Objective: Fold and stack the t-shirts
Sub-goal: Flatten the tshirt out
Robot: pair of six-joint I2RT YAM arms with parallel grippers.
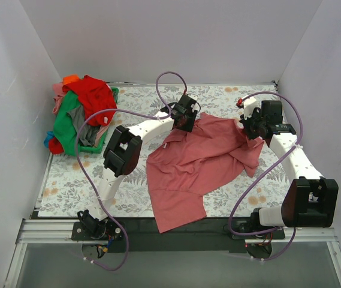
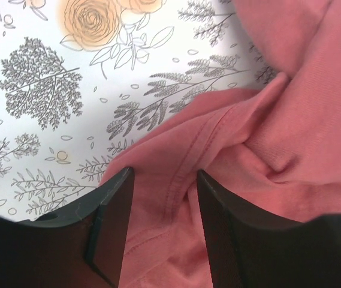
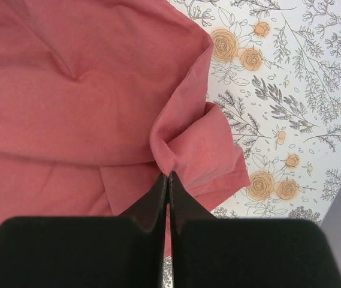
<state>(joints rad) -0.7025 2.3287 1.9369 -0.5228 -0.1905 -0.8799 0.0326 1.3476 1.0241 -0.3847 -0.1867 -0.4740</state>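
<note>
A dusty salmon-pink t-shirt (image 1: 194, 162) lies crumpled across the middle of the floral table cover (image 1: 80, 180), its lower end hanging over the near edge. At the shirt's far left corner, my left gripper (image 1: 185, 120) is open, its jaws straddling a stitched seam of the pink cloth (image 2: 290, 150) without pinching it. My right gripper (image 1: 248, 129) is at the shirt's far right corner. In the right wrist view the right gripper (image 3: 168, 175) is shut on a bunched fold of the shirt (image 3: 68, 90). The left gripper (image 2: 164, 180) has cloth filling the gap.
A heap of other t-shirts (image 1: 83, 114) in red, green, orange and pink sits at the far left corner by the left wall. White walls close in the table on three sides. Purple cables loop above both arms.
</note>
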